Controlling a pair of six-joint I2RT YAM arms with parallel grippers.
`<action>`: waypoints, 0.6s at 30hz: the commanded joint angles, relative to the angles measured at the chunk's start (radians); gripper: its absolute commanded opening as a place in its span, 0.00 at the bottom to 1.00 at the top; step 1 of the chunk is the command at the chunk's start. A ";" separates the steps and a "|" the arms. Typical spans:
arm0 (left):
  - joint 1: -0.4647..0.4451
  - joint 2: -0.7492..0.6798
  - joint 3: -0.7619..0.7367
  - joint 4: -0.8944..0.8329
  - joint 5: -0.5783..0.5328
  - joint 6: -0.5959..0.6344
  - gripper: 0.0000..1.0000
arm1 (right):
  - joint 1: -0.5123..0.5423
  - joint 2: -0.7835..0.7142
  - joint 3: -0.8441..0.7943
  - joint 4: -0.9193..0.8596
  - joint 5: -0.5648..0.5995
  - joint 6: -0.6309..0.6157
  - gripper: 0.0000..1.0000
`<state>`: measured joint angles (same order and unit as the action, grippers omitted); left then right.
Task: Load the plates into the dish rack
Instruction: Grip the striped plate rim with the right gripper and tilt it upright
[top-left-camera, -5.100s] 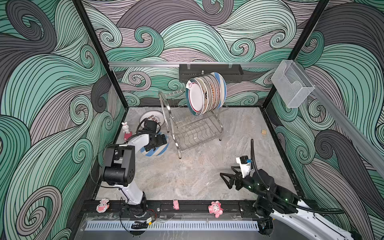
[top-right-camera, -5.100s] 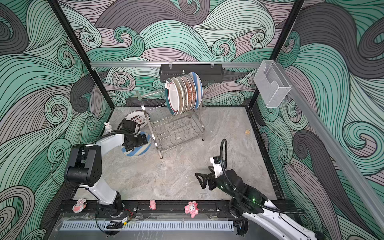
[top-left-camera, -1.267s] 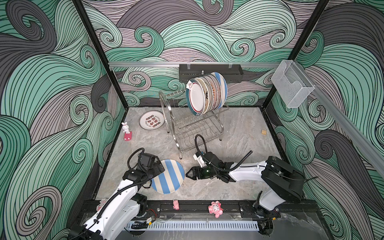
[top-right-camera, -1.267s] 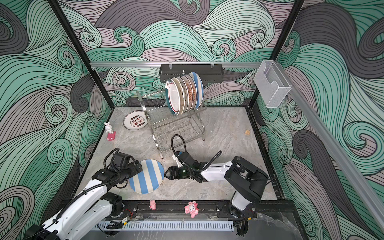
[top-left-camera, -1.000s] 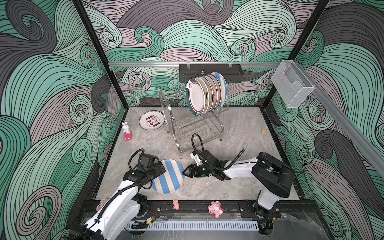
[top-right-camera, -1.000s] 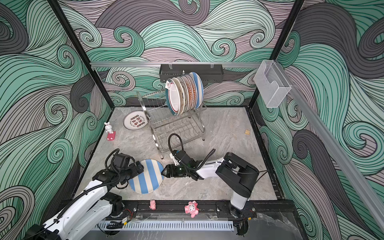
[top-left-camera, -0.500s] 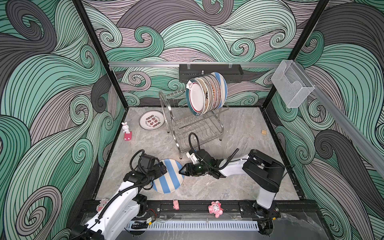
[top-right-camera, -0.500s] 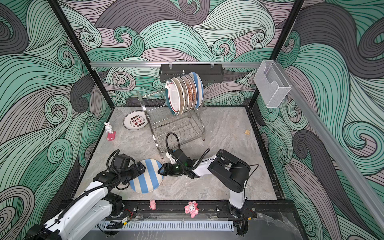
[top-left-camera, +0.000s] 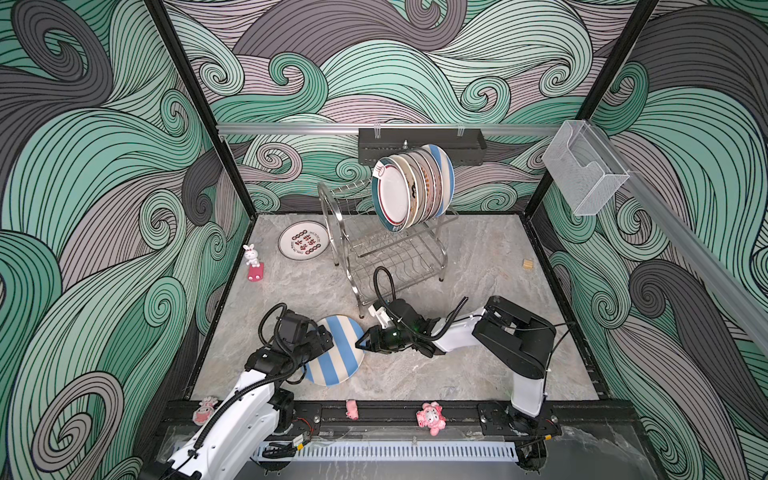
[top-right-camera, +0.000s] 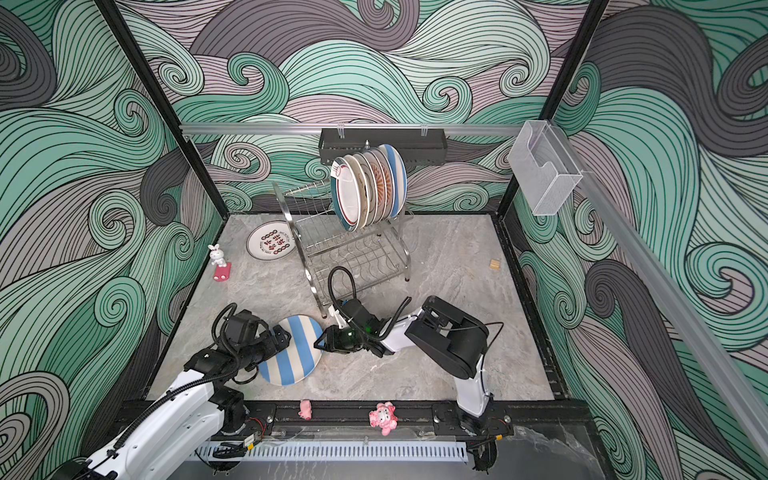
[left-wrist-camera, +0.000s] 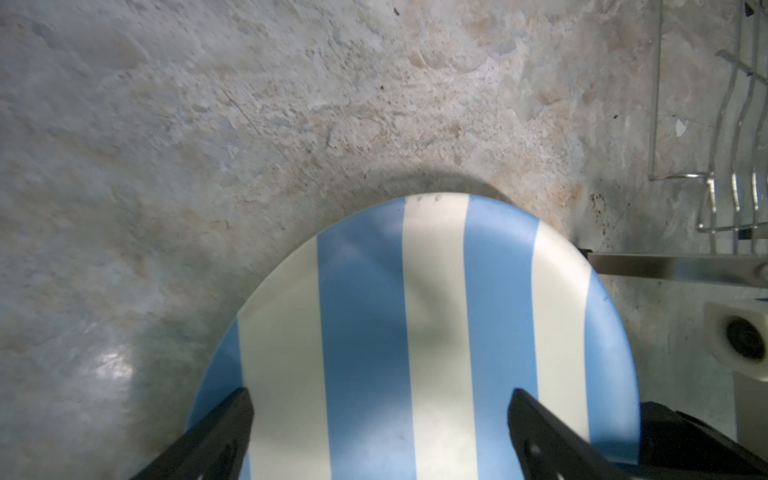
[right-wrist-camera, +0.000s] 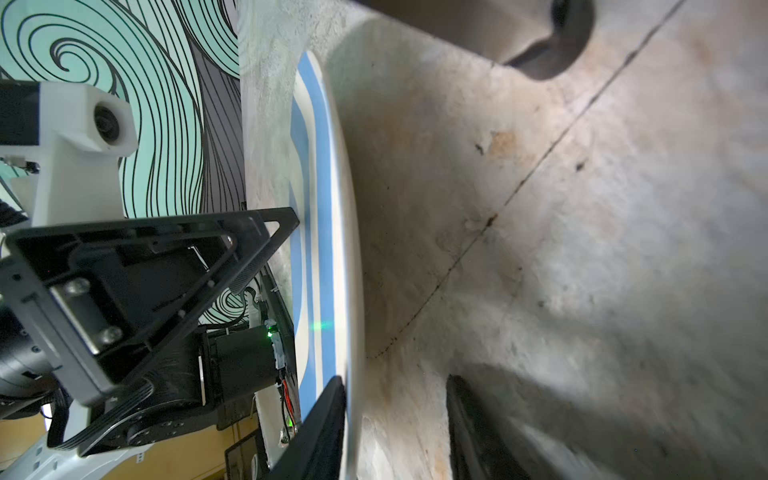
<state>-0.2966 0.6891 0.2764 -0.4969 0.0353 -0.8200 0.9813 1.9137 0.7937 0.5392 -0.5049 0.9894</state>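
At twelve o'clock the dish rack is holding upright plates. The left pincer is resting released on the striped plate; the right pincer, unclenched, is straddling its two-o'clock rim.

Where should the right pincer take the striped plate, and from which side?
Probably the plate's raised right rim, from the right, low along the table: the left pincer presses the far edge, tipping this rim up so jaws fit over and under.
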 joint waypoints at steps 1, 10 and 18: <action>0.007 0.002 -0.034 -0.066 0.015 -0.009 0.98 | 0.008 0.016 -0.001 0.049 0.013 0.032 0.32; 0.007 -0.001 -0.029 -0.061 0.027 0.005 0.99 | 0.019 0.003 -0.005 0.097 0.034 0.067 0.09; 0.007 -0.038 0.031 -0.080 0.090 0.017 0.98 | 0.019 -0.063 -0.005 0.028 0.065 0.029 0.00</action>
<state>-0.2966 0.6670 0.2794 -0.5217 0.0727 -0.8085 0.9951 1.8973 0.7921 0.6060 -0.4778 1.0603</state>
